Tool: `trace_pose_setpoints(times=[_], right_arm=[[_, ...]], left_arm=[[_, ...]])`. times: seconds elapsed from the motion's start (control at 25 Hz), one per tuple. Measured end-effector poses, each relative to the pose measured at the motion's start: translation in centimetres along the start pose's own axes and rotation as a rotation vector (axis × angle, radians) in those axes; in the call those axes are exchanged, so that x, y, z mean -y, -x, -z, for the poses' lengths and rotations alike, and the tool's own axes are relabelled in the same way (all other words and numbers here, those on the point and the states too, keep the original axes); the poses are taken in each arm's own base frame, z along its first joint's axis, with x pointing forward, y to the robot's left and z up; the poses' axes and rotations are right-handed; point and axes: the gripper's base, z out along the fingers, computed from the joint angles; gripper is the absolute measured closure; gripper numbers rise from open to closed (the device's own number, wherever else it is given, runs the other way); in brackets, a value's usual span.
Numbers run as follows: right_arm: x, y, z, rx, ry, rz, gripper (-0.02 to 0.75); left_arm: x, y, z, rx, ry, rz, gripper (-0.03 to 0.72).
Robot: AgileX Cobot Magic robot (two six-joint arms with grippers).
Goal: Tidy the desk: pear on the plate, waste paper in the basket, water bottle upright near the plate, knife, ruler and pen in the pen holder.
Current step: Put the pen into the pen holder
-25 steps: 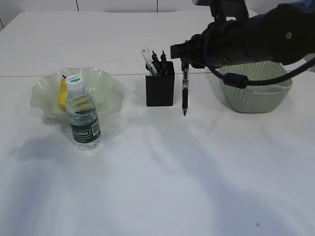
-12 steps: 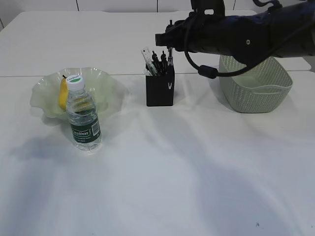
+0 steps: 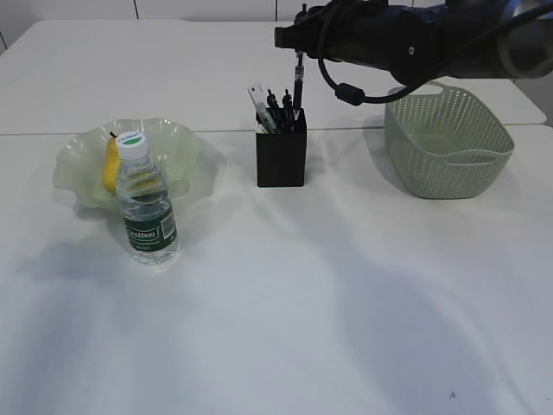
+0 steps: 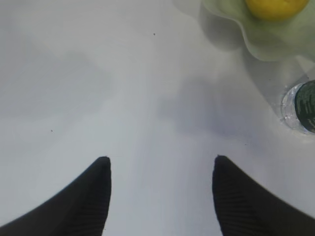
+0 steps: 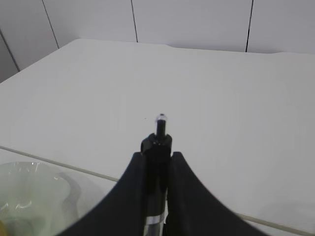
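Note:
My right gripper (image 3: 298, 41) is shut on a black pen (image 3: 298, 82) that hangs upright. The pen's lower end is at the open top of the black pen holder (image 3: 281, 157). In the right wrist view the pen (image 5: 157, 142) sticks up between the closed fingers of the right gripper (image 5: 157, 156). The clear ruler (image 3: 257, 102) and dark sticks stand in the holder; I cannot pick out the knife. The pear (image 3: 111, 164) lies on the plate (image 3: 181, 147), with the water bottle (image 3: 147, 207) upright in front. My left gripper (image 4: 160, 160) is open over bare table. The waste paper is hidden.
The sage-green basket (image 3: 449, 147) stands to the right of the holder, under the right arm. In the left wrist view, the pear (image 4: 275, 7), the plate's rim (image 4: 275, 44) and the bottle (image 4: 302, 110) sit at the upper right.
The right gripper has carried the pen left and upward, from hanging beside the holder's right side to hanging over its opening. The left gripper has not moved.

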Motion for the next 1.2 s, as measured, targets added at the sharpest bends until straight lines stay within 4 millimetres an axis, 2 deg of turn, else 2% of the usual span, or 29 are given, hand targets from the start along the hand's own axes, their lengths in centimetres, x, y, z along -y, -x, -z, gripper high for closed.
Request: trace_pose_setpoints(times=[0.48, 0.76, 1.2], right_arm=[[0.1, -1.5, -2.7, 0.017, 0.002, 0.002, 0.675], [0.2, -4.4, -4.1, -0.025, 0.001, 0.001, 0.675], [0.3, -6.8, -5.3, -0.041, 0.002, 0.001, 0.675]], left_arm=[[0.0, 0.0, 0.0, 0.000, 0.000, 0.000, 0.232], [0.0, 0.0, 0.0, 0.000, 0.000, 0.000, 0.232], [0.0, 0.0, 0.0, 0.000, 0.000, 0.000, 0.232]])
